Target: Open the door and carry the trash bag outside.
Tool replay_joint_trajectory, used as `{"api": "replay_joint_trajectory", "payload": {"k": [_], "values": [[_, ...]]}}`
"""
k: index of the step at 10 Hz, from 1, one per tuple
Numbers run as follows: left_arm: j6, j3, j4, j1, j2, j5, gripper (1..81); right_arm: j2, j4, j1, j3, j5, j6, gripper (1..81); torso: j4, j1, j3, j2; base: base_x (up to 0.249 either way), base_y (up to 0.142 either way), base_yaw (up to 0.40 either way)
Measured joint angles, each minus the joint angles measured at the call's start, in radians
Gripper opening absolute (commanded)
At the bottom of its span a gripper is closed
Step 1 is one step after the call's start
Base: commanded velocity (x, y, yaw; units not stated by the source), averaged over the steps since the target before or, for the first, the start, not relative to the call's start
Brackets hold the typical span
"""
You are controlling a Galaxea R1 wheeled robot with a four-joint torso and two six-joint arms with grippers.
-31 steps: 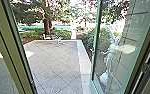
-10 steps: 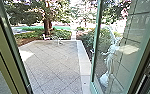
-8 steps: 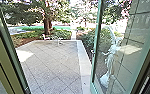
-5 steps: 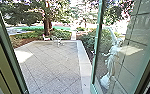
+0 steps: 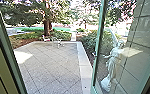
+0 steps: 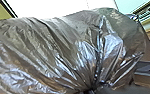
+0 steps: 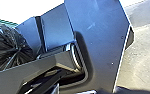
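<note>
Trash bag [image 6: 53,50] caught close up, paved yard framed by the doorway

In the left wrist view the dark, shiny bag was seen large, its plastic drawn into tight folds at the neck; its gathered folds were also seen in the right wrist view. How the left gripper was set could not be told, nor could the right gripper's state be made out.

In the head view, the way out was bounded by a green door frame [image 5: 8,50] at the left and by an opened glass door [image 5: 98,50] at the right. Through the glass, a pale statue [image 5: 112,63] was seen at lower right. Paving [image 5: 51,67] was spread across the centre, edged by a light strip [image 5: 84,67]. Light-coloured furniture [image 5: 58,42] was placed along its far edge — near a tree trunk [image 5: 47,27] at upper left.
</note>
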Motion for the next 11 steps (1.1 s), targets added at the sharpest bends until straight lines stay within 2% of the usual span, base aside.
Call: {"api": "replay_joint_trajectory", "payload": {"k": [5, 11], "values": [[0.000, 0.006, 0.000, 0.002, 0.010, -0.001, 1.0, -0.005, -0.001, -0.003, -0.005, -0.003, -0.001, 81.1, 0.000, -0.002, 0.000, 0.000, 0.095, 0.000, 0.000], [0.000, 0.008, 0.000, -0.004, 0.011, 0.004, 1.0, -0.014, 0.000, 0.006, -0.009, 0.000, -0.001, 81.1, 0.000, -0.001, 0.000, 0.000, 0.095, -0.071, 0.000]]}}
